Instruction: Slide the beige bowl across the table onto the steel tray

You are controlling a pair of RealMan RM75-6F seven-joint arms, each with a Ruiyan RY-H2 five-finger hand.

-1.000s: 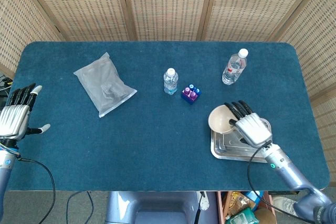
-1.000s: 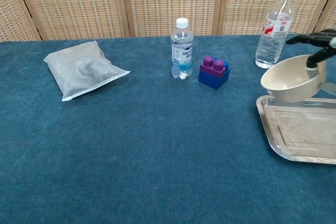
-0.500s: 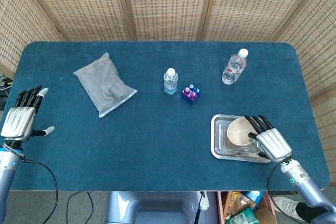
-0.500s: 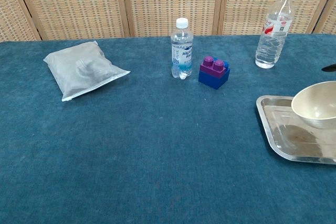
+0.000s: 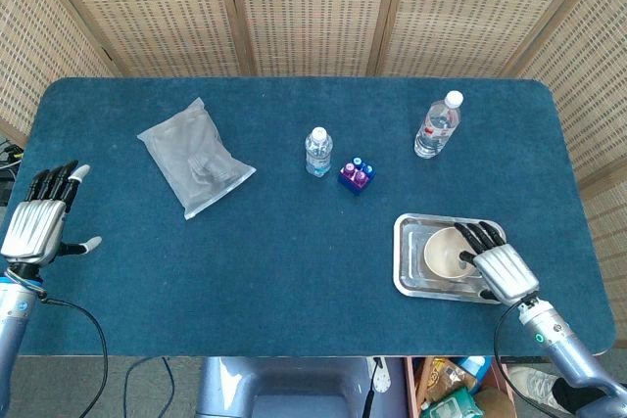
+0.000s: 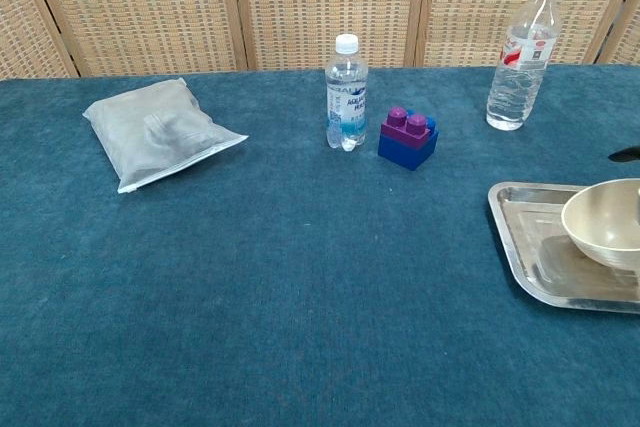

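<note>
The beige bowl sits inside the steel tray at the table's front right; in the chest view the bowl fills the right part of the tray. My right hand grips the bowl's right rim, fingers over the edge and the thumb inside. Only a dark fingertip of it shows at the chest view's right border. My left hand hangs off the table's left edge, fingers spread and holding nothing.
A grey plastic bag lies at the left. A small water bottle and purple-blue blocks stand mid-table. A taller bottle stands behind the tray. The table's front edge runs just below the tray.
The right hand carried the bowl from the tray's far-left corner rightward and down into the tray, where it has now settled lower. The left hand barely shifted.
</note>
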